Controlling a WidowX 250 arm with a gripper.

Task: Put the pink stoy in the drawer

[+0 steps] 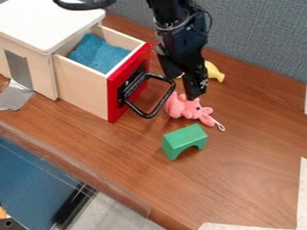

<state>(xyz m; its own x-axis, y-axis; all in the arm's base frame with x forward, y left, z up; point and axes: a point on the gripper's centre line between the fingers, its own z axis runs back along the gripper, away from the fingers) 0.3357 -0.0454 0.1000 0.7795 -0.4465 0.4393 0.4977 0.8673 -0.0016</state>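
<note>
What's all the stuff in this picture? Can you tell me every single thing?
Table: one, brown, across the middle
Box: one, pale wood with white top, upper left
Drawer: one, wood with red front, pulled out of the box
Handle: one, black, on the drawer front
Cloth: looks like one, blue, inside the drawer
Pink toy: one, pink, beside the handle
Block: one, green, in front of the toy
Yellow thing: one, yellow, behind the toy
Tape: two patches, grey, far left
Wall: one, grey, at the back
Robot arm: one, black, top middle
Gripper: one, black, over the toy
</note>
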